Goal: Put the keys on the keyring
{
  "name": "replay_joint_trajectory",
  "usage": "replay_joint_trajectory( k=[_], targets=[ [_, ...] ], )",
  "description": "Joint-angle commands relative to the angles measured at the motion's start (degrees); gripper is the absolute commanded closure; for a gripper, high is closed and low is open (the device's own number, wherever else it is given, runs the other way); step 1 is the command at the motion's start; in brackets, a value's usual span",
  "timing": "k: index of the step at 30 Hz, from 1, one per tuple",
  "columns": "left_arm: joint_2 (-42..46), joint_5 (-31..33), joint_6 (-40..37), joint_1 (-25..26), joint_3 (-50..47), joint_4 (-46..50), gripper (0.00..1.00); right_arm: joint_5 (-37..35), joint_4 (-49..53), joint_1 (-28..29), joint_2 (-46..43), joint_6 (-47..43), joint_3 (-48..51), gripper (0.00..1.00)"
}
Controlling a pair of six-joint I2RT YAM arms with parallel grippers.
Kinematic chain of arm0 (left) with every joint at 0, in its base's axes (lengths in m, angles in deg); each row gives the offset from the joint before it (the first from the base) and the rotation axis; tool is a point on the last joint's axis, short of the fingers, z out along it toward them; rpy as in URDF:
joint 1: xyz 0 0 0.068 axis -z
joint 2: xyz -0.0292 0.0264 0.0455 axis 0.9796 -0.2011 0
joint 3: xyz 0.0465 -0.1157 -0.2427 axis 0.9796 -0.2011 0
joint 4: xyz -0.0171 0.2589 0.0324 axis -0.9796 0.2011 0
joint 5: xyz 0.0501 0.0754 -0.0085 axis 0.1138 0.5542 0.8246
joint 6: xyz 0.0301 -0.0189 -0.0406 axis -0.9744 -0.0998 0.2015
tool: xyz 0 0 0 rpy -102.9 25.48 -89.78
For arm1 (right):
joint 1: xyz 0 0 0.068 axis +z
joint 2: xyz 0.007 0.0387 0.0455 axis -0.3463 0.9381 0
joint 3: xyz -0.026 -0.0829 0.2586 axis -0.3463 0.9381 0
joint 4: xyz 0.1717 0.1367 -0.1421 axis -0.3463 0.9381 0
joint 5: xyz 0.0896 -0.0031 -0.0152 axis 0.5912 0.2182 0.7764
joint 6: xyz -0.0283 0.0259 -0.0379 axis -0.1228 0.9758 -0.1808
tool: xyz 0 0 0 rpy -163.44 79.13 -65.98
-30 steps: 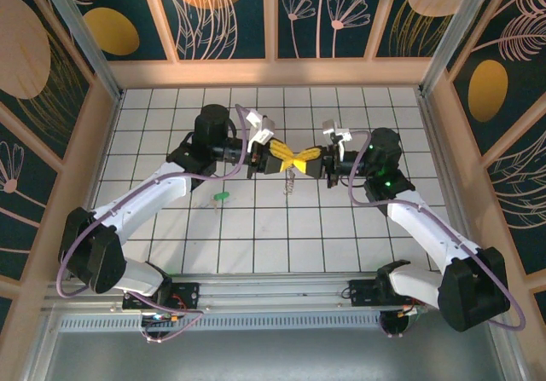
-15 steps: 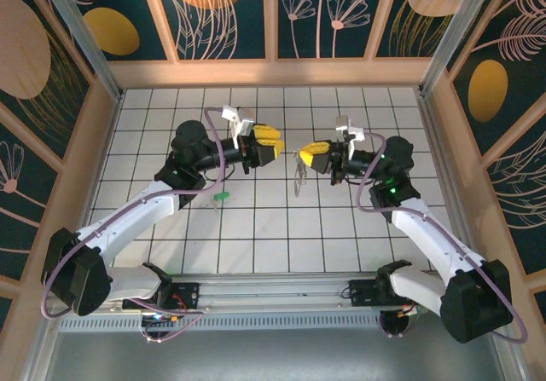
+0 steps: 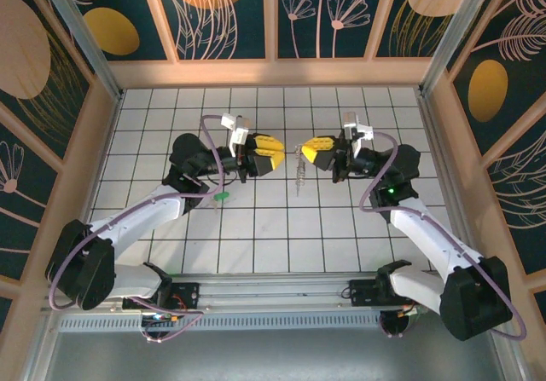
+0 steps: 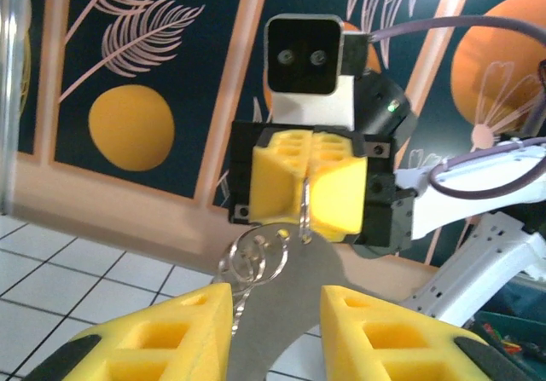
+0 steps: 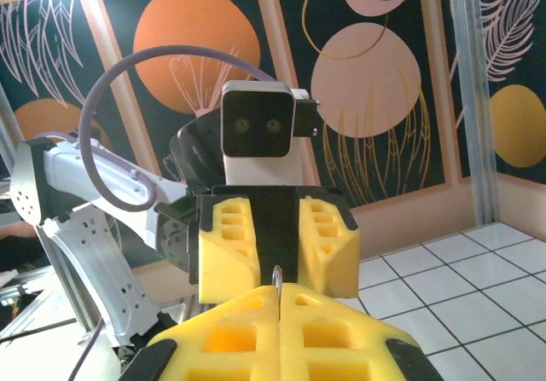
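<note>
— Keyring (image 3: 299, 173) position, jaws?
— Held above the tabletop (image 3: 341, 228), pinched in the closed jaws of the right gripper (image 3: 304, 149). On the left gripper (image 3: 279, 152), jaws stand parted, empty. Wire is judged light, stiff, slippery. The green-headed key (image 3: 221, 196) is best taken by its head.

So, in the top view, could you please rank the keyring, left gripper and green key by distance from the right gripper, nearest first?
1. keyring: pinched by the right gripper.
2. left gripper: facing it, just left.
3. green key: on the tiles, farther left.
</note>
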Motion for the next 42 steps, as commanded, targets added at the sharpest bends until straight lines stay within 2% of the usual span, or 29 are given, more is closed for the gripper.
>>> replay_joint_trajectory(
  k=[1, 11, 30, 38, 42],
  targets=[
    [-0.8, -3.2, 2.7, -0.4, -0.5, -6.6, 0.69, -0.4, -6.5, 1.4, 1.1, 2.3, 0.5, 1.0],
    [-1.8, -4.6, 4.4, -0.4, -0.3, -9.5, 0.7, -1.1, -7.3, 4.0, 3.6, 2.0, -0.1, 1.0],
    [-3.4, -6.8, 6.6, -0.3, 0.3, -12.0, 0.71, -1.5, -7.4, 5.3, 5.3, 1.8, -0.9, 1.0],
    [-3.9, -8.0, 7.0, 0.0, 0.7, -12.7, 0.87, -1.7, -7.1, 5.4, 5.7, 1.6, -1.0, 1.0],
    [-4.2, -8.2, 7.0, 0.3, 0.8, -12.4, 0.88, -1.7, -6.8, 5.5, 5.9, 1.4, -1.2, 1.0]
  ],
)
